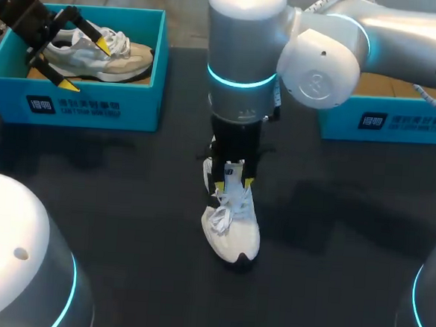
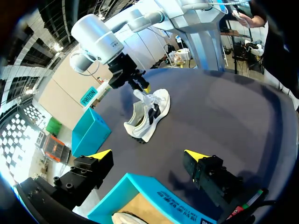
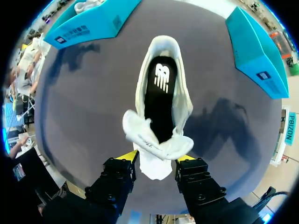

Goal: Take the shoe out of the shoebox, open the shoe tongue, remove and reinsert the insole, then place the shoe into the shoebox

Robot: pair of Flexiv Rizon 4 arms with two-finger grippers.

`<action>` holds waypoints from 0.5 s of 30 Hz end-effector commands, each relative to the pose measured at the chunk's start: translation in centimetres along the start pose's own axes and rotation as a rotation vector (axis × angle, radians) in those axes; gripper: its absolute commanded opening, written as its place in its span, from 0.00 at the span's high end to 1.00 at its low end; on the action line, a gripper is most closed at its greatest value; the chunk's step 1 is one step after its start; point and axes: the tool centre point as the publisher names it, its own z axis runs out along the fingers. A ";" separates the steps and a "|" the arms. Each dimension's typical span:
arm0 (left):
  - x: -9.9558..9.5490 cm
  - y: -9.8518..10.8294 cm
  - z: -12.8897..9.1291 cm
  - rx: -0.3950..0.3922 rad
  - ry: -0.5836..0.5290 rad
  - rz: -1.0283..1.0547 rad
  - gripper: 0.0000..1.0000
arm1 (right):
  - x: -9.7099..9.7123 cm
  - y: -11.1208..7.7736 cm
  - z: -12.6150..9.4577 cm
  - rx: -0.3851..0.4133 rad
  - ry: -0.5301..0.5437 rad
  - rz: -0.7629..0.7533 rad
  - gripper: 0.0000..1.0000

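centre frame, right gripper (image 1: 234, 185) pinches the shoe tongue (image 3: 149, 140) back, baring the insole (image 3: 161, 91); left gripper (image 1: 86, 66) hangs wide open over upper-left shoebox (image 1: 80, 107).

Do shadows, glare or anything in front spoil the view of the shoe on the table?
Head view: the right arm covers much of the heel end of the shoe; its shadow darkens the table beside it. Right wrist view: shoe unobstructed, insole plainly lit, shadow alongside. Left wrist view: shoe clear, side on.

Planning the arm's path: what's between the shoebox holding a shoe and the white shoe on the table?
Only bare table, seen in the head view, separates the shoebox from the shoe.
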 end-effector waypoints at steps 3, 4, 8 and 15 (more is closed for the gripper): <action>0.0 0.0 0.0 -0.001 0.003 0.000 0.00 | 0.1 1.9 0.9 0.015 0.011 -0.034 0.58; 0.0 0.0 0.0 -0.001 0.003 0.000 0.00 | 0.1 2.1 1.0 0.026 0.008 -0.044 0.58; 0.0 0.0 0.0 -0.001 0.003 0.000 0.00 | -0.2 2.5 1.6 0.042 0.003 -0.056 0.58; 0.0 0.0 0.0 -0.001 0.003 0.000 0.00 | -0.4 0.8 -0.2 0.041 -0.016 -0.036 0.59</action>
